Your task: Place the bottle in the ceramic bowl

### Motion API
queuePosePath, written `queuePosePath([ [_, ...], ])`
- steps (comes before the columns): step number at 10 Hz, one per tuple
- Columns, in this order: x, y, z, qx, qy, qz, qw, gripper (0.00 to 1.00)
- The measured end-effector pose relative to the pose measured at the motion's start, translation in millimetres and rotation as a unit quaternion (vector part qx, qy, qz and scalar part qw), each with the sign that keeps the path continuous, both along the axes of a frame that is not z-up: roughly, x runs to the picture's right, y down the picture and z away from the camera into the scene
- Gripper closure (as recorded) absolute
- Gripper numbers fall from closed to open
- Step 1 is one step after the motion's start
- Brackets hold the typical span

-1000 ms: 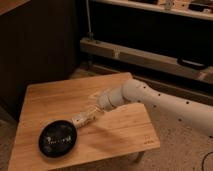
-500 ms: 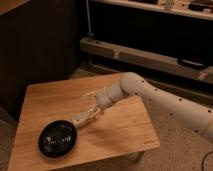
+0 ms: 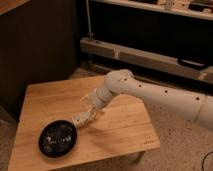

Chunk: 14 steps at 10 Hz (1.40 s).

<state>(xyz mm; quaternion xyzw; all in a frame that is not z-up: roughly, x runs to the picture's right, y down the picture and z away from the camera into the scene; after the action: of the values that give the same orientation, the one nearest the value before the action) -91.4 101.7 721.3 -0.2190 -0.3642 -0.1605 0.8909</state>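
One pale arm [image 3: 150, 92] stretches in from the right, low across the wooden table [image 3: 122, 127]. And there's the gripper [image 3: 84, 118], tilted down and to the left, out over the table's middle. It is part open, not holding the bottle [image 3: 78, 121], a small white stub near its tip, lying at a slant. The ceramic bowl [image 3: 57, 140] sits near the table's front-left corner, black and glossy with pale specks inside. The bottle lies on the table just beside the bowl's upper-right rim, not inside it.
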Motion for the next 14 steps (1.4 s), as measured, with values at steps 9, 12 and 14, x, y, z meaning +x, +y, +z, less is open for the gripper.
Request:
queuePosePath([
  [9, -9.4, 24.1, 78.7, -0.047, -0.002, 0.004, 0.9989, 0.35],
  [12, -11.9, 33.8, 105.3, -0.064, -0.001, 0.005, 0.9979, 0.35],
  [14, -15.8, 42.5, 121.5, -0.081, 0.003, -0.005, 0.9967, 0.35],
])
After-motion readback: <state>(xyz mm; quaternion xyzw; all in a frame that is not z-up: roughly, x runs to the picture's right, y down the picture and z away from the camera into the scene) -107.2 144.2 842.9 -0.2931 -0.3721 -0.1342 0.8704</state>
